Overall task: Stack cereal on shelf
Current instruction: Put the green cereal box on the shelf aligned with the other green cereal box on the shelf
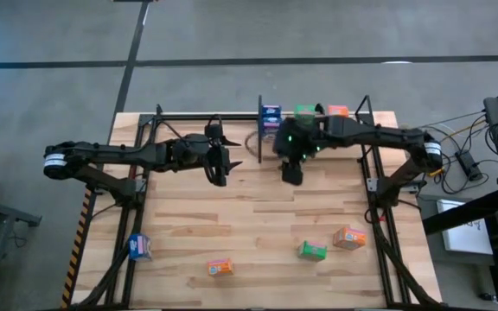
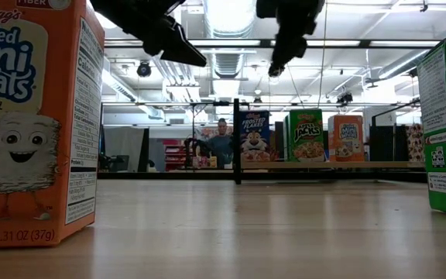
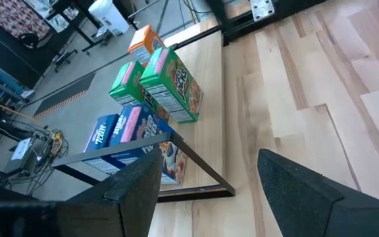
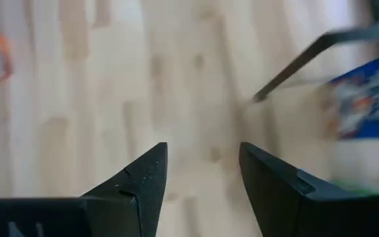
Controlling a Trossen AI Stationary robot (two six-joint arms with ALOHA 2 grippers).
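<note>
— Grippers first, left to right in the overhead picture?

— Left gripper [image 1: 221, 164] hangs left of centre over bare boards, its dark fingers [image 3: 133, 191] spread wide with nothing between them. Right gripper [image 1: 291, 171] sits at centre, just in front of the shelf, its fingers [image 4: 143, 181] apart and empty.

— And the narrow light-wood shelf with the black metal frame [image 1: 232, 115]?

— Along the table's top edge. Right of its black upright divider [image 2: 237, 141] stand two blue cardboard cereal boxes [image 1: 271, 113], two green ones [image 1: 305, 111] and an orange one [image 1: 338, 111].

— Loose boxes?

— Across the lower part of the large wooden tabletop [image 1: 258, 220]: a small blue box [image 1: 139, 247] at lower left, an orange box [image 1: 220, 268] bottom centre, a green box [image 1: 312, 250], then another orange box [image 1: 349, 238] at lower right.
</note>
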